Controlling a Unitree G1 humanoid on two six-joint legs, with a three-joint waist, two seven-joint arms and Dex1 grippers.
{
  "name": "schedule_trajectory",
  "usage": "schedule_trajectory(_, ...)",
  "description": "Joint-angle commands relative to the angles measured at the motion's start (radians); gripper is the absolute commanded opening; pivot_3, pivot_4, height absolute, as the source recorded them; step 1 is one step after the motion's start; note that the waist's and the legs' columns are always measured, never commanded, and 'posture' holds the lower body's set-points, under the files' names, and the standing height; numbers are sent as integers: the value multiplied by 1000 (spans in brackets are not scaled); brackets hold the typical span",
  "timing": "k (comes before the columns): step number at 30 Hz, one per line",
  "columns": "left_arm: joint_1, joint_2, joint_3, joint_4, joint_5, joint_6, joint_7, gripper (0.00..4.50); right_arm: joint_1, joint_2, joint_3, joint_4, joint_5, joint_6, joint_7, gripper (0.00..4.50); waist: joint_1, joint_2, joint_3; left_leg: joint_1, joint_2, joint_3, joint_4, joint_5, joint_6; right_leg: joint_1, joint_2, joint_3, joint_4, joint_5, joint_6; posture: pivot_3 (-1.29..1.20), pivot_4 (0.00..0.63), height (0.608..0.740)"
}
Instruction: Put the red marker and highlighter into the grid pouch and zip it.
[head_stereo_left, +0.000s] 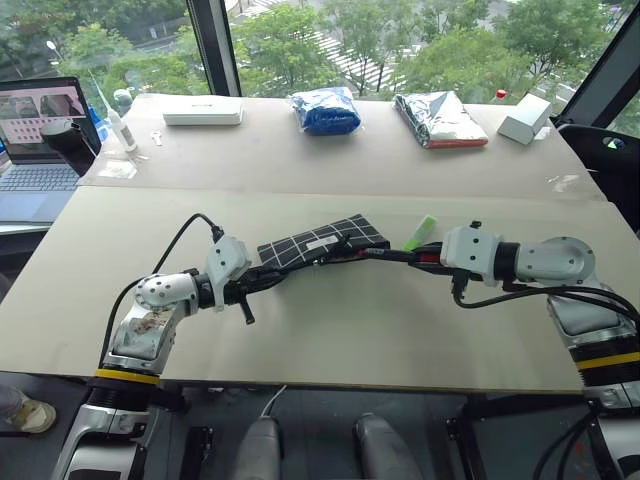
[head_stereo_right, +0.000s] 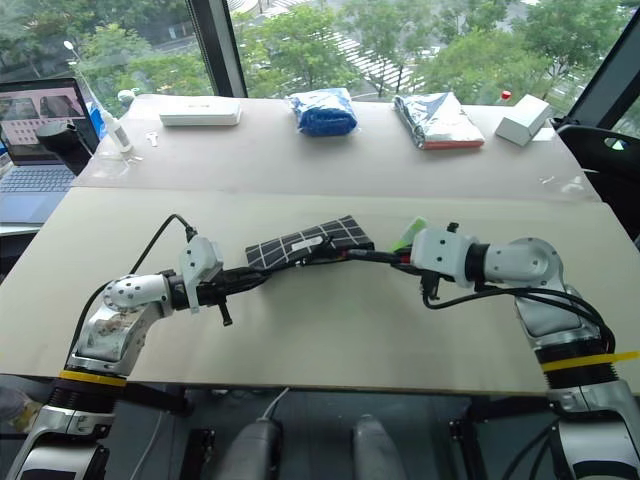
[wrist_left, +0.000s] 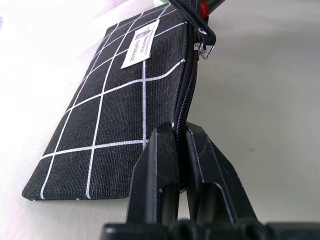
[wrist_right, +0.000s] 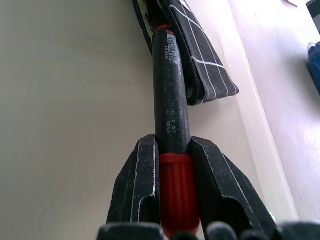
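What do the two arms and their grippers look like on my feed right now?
Both arms have silver-grey metal links with white housings at the wrists, black cables looping alongside, and a yellow band low on each. The left gripper and the right gripper each have two black wedge-shaped fingers, scuffed with pale scratches along the edges.

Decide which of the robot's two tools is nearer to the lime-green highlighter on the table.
The right. The right tool, holding the red marker, lies right beside the highlighter. The left tool is shut on the grid pouch at its far end, the pouch between them.
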Motion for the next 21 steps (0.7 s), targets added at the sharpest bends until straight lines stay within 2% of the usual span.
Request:
schedule_trajectory(1, -13, 12, -3, -31, -9, 4, -12, 0, -42, 31, 23, -16, -28, -21, -24, 533, 1, 0, 0, 0, 0, 0, 0, 0, 0, 0, 0, 0, 0, 0, 0, 0, 150, 740)
schedule_trajectory(10, -33, 16, -12, -40, -13, 28, -26, 0, -124, 131, 122, 47, -161, -78, -93, 533, 1, 0, 0, 0, 0, 0, 0, 0, 0, 0, 0, 0, 1, 0, 0, 0, 150, 740)
schedule_trajectory(15, -37, 24, -13, -51, -19, 42, -31, 0, -177, 229, 201, 109, -279, -133, -196, 533, -1, 0, 0, 0, 0, 0, 0, 0, 0, 0, 0, 0, 2, 0, 0, 0, 150, 740)
schedule_trajectory(21, -42, 30, -13, -59, -21, 56, -38, 0, -212, 330, 270, 136, -323, -197, -232, 533, -2, 0, 0, 0, 0, 0, 0, 0, 0, -1, 0, 0, 3, 0, -1, 0, 150, 740)
